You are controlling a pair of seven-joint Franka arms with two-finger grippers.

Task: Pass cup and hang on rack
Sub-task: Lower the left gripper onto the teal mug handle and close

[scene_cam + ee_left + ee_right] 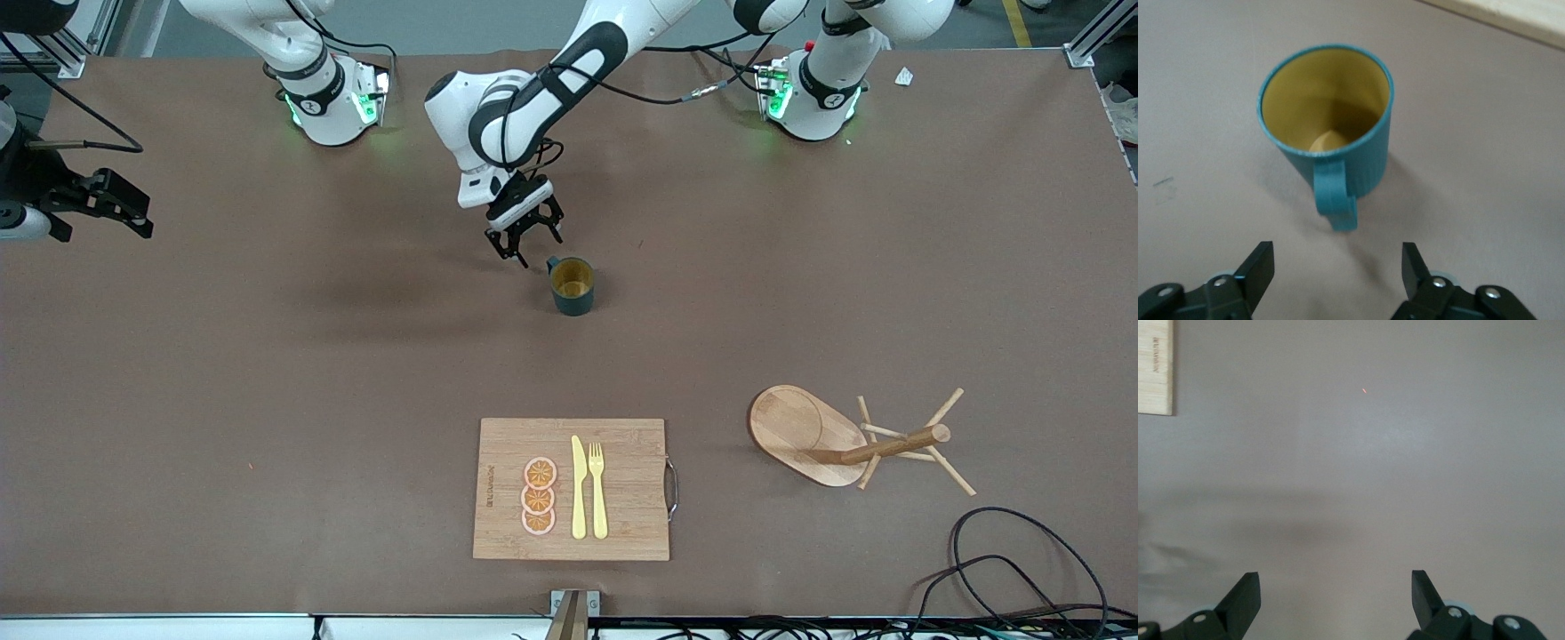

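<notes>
The cup (572,284) stands upright on the bench (267,356) in the front view, handle turned toward the left gripper (524,240), which hangs just beside it with fingers spread and empty. Nearer the camera lie a board (622,489) carrying a knife (579,487), a fork (597,489) and orange slices (539,496), and, toward the left arm's end, the rack (853,440) standing on its base. The right gripper (107,209) waits over the bench's right-arm end. In the left wrist view, the cup (1328,127) shows its ochre inside, its handle facing the spread fingers (1258,267) without touching them. In the right wrist view, spread fingers (1241,597) hover over bare bench (1371,487), a board corner (1155,367) at the edge.
</notes>
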